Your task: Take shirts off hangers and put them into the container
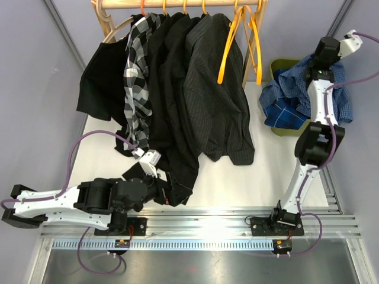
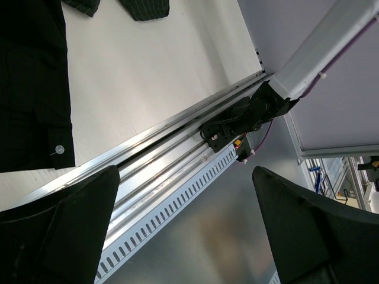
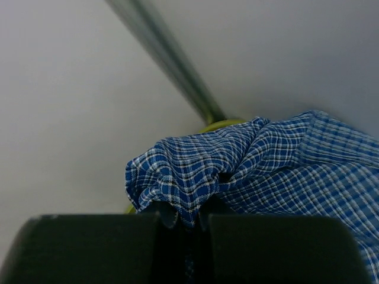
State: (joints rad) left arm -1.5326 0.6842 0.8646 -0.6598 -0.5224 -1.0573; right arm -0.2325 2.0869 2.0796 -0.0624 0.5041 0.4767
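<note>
Blue checked cotton shirt [image 3: 237, 171] bunches in the pinching fingers of my right gripper [image 3: 188, 222], held over the olive-green plastic basket [image 1: 283, 63] at the table's [image 1: 237, 183] far right corner so it can drop in. It is probably partly inside. My left gripper [image 2: 183, 236] is spread and empty.

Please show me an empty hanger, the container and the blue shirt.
empty hanger [image 1: 225, 62]: top view, its left arm.
container [image 1: 277, 65]: top view, far rim.
blue shirt [image 3: 237, 165]: right wrist view, bunched fold.
</note>
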